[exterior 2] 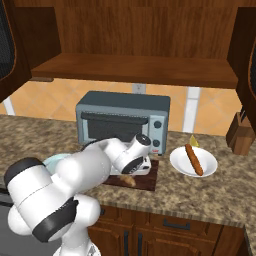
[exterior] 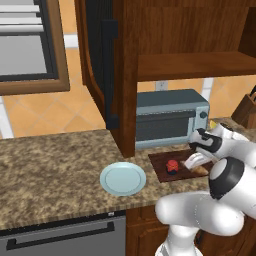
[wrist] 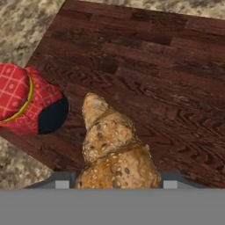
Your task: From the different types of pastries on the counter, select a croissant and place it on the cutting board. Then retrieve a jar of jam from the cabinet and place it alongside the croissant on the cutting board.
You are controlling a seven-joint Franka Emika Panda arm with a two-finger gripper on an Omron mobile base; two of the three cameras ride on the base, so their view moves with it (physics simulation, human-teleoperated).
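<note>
Golden-brown ridged croissant (wrist: 115,149) lies on the dark reddish-brown wooden cutting board (wrist: 167,66), squat red jam jar (wrist: 28,105) just beside it. Two-finger gripper (exterior: 196,161) is narrowed around the croissant.

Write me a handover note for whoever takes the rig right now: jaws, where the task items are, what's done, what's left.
Gripper: low over the cutting board, right at the croissant. The croissant sits between the jaws in the hand view; I cannot tell whether they are clamped on it.
Croissant: on the board.
Jar of jam: on the board near its corner, just beside the croissant.
Done: the jaws are at the croissant; both items are still on the board, side by side.
Left: probably gripping the croissant and lifting it without nudging the jar.
</note>
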